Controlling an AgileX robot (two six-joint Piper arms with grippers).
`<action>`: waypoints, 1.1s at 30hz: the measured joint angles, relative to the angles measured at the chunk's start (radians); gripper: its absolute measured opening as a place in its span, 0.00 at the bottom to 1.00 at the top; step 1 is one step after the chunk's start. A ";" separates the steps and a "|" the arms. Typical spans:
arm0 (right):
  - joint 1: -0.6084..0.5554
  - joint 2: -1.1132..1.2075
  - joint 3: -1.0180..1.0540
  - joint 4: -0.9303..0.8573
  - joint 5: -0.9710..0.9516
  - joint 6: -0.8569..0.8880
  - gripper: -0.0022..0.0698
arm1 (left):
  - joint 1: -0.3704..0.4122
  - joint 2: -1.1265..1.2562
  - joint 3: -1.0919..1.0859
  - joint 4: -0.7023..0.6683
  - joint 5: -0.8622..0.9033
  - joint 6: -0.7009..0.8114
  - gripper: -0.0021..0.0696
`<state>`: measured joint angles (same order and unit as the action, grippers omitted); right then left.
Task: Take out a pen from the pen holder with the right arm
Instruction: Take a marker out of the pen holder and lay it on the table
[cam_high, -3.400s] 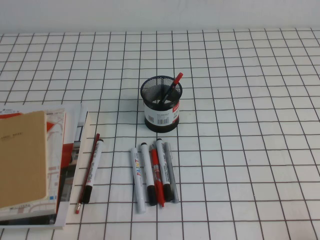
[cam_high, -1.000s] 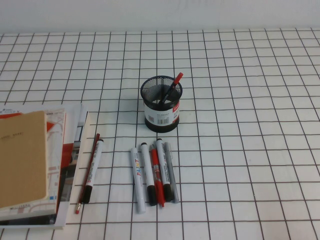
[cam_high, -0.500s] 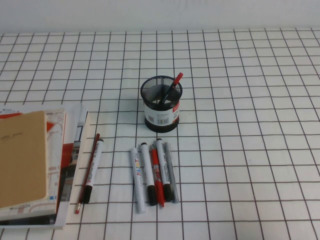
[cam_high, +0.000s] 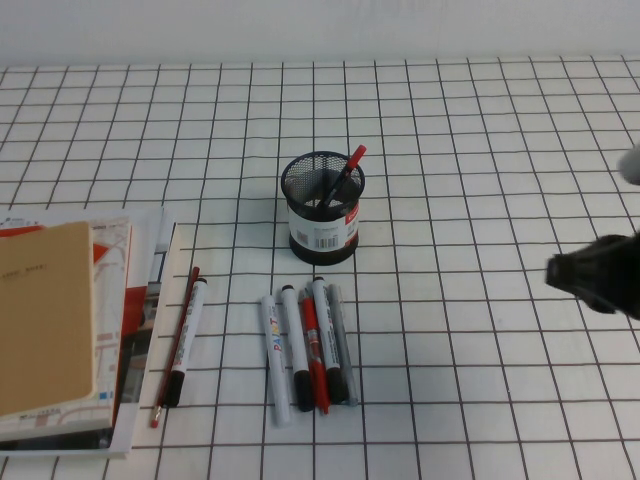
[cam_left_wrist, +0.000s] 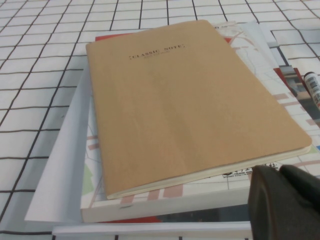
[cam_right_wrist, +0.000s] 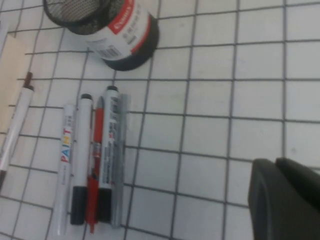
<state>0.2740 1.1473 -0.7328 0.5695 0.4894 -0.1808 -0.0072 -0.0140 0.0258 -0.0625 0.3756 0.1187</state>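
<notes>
Your right gripper hangs over the right side of the white grid-lined table, well apart from the black wire-mesh pen holder. Its jaws are pressed together and hold nothing; in the right wrist view you see the dark fingers meeting along a thin seam.

The holder stands upright near the middle of the table, with a white barcode label round its lower half. The pen you are after, a red-capped pen, leans inside it, its cap sticking out over the rim on the robot's right. No second pen shows in the cup with it.

On the near side of the holder, a row of five markers and pens lies side by side on the cloth. To the left of these lie a white black-capped marker and a dark red pencil, touching.

Your left gripper hovers just beside the near edge of a tan soft-cover notebook, which tops a stack of printed papers at the table's left. Its jaws are together too, empty.
</notes>
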 joint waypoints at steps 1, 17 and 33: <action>0.044 0.034 -0.015 0.006 -0.044 0.000 0.01 | 0.000 0.000 0.000 0.000 0.000 0.000 0.02; 0.376 0.403 -0.061 0.026 -0.927 0.087 0.33 | 0.000 0.000 0.000 0.000 0.000 0.000 0.02; 0.380 0.714 -0.164 -0.414 -1.372 0.436 0.42 | 0.000 0.000 0.000 0.000 0.000 0.000 0.02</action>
<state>0.6537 1.8609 -0.8964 0.1551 -0.8830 0.2552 -0.0072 -0.0140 0.0258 -0.0625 0.3756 0.1187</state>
